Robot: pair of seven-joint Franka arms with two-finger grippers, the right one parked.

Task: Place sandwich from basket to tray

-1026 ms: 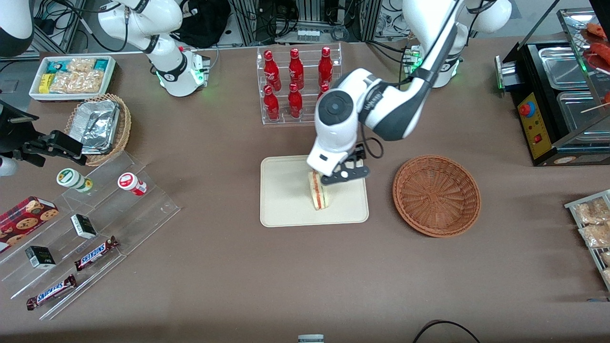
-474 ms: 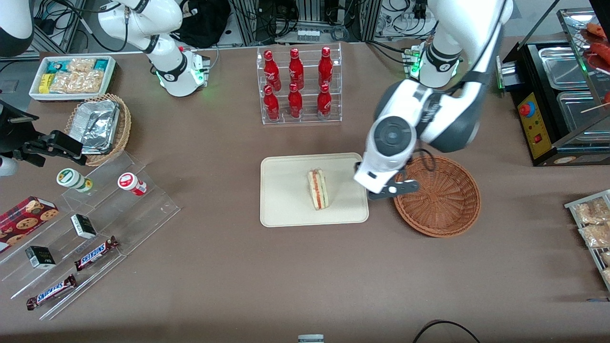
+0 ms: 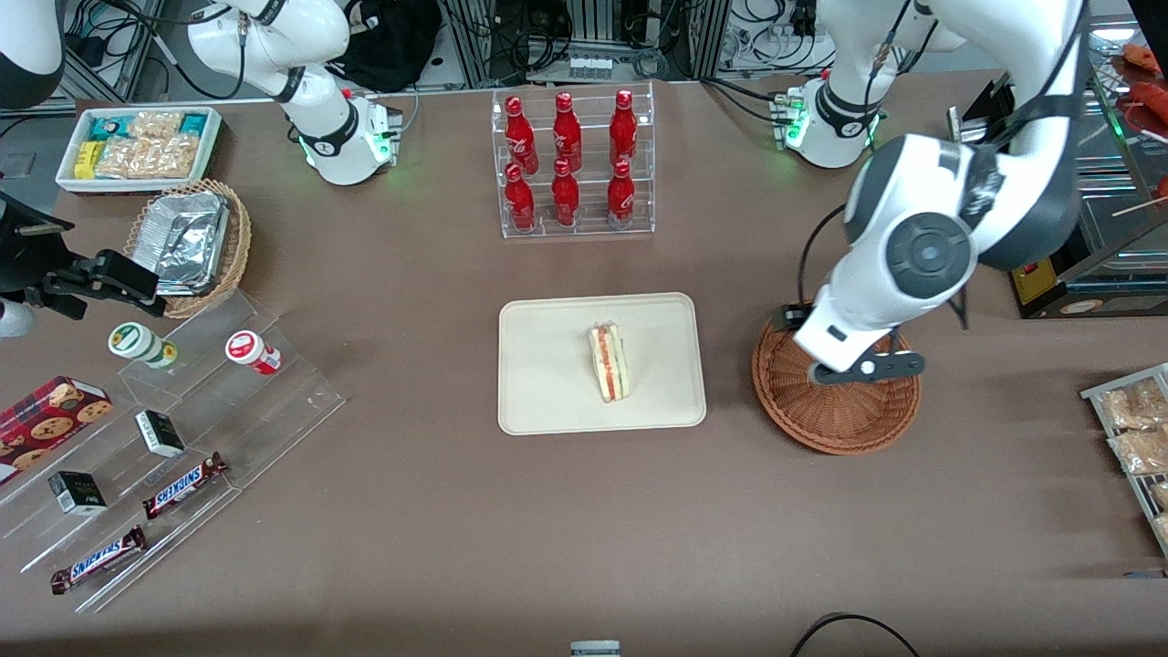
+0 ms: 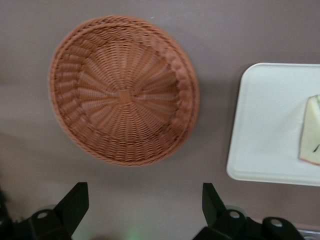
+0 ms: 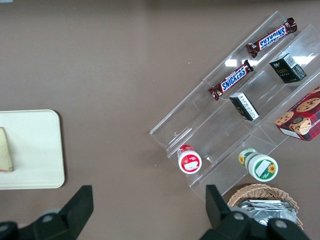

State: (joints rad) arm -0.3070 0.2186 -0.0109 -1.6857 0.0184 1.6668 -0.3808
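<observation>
Claw (image 4: 142,210), fingers spread and empty, hung above the emptied basket (image 3: 835,406), since the sandwich (image 3: 609,362) already lay on the tray (image 3: 547,383) beside it.

The tray (image 3: 547,401) lies mid-tabletop (image 3: 584,529) with the sandwich (image 3: 609,362) on it, near its middle. The basket (image 3: 835,424) sits just beside the tray, toward the working arm's end. The gripper (image 4: 142,210) hangs above the basket, jaws spread wide with nothing between them. The bottle rack (image 3: 573,164) stands farther from the front camera than the tray. The stepped shelf (image 3: 173,438) with snacks lies toward the parked arm's end, near the tabletop's front edge.
</observation>
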